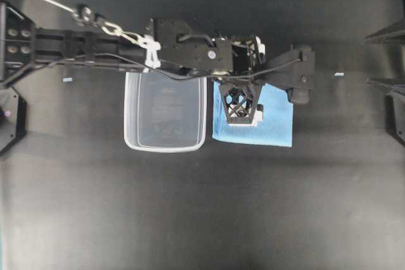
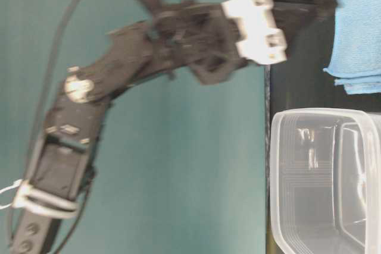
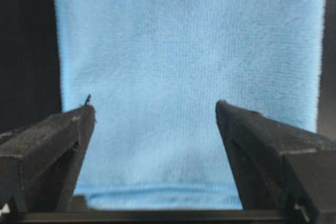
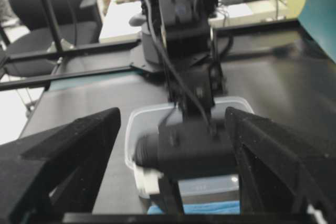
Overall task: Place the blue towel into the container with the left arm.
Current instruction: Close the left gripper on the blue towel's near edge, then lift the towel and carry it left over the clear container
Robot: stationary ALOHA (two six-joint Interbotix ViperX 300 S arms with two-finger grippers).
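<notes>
The towel (image 1: 273, 116) lies flat on the table (image 1: 202, 207), just right of the container (image 1: 166, 112) in the overhead view, apart from it. The left arm (image 1: 126, 45) reaches over the container's far rim. Its gripper (image 3: 155, 124) hangs above the towel with fingers (image 3: 52, 145) spread wide, holding nothing. The right gripper (image 4: 173, 145) is also spread, well away from the container.

Parted fingers (image 3: 47, 150) over blue towel (image 3: 184, 66) (flat).
</notes>
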